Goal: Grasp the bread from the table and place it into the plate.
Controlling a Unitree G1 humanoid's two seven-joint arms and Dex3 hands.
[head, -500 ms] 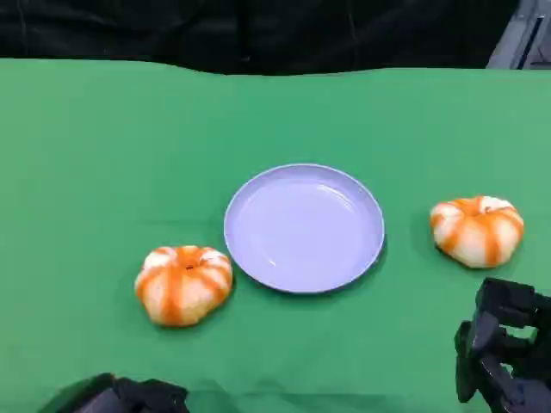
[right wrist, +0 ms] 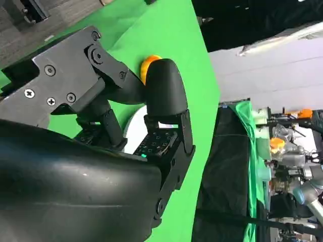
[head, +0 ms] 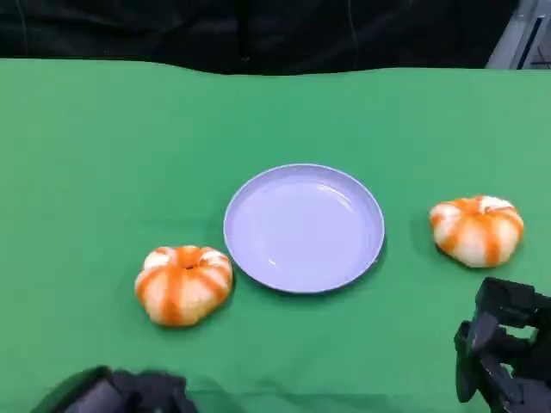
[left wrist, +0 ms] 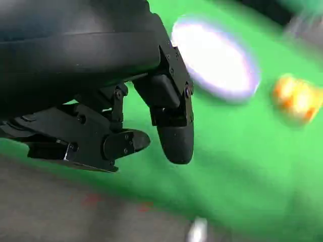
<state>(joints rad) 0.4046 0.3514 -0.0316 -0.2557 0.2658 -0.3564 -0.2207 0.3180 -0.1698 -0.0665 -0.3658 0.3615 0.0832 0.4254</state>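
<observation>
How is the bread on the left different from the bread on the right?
The left bread lies nearer the robot, close beside the plate; the right bread lies farther back, with a wider green gap to the plate. The left bread has broad, deep orange stripes; the right bread looks paler. The left robot hand is below the left bread, the right robot hand below the right one. Both are round, striped, and untouched on the table.

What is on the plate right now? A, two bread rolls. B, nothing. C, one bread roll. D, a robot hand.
B: the plate is bare, with one bread roll on the green cloth to its left and the other bread roll to its right.
</observation>
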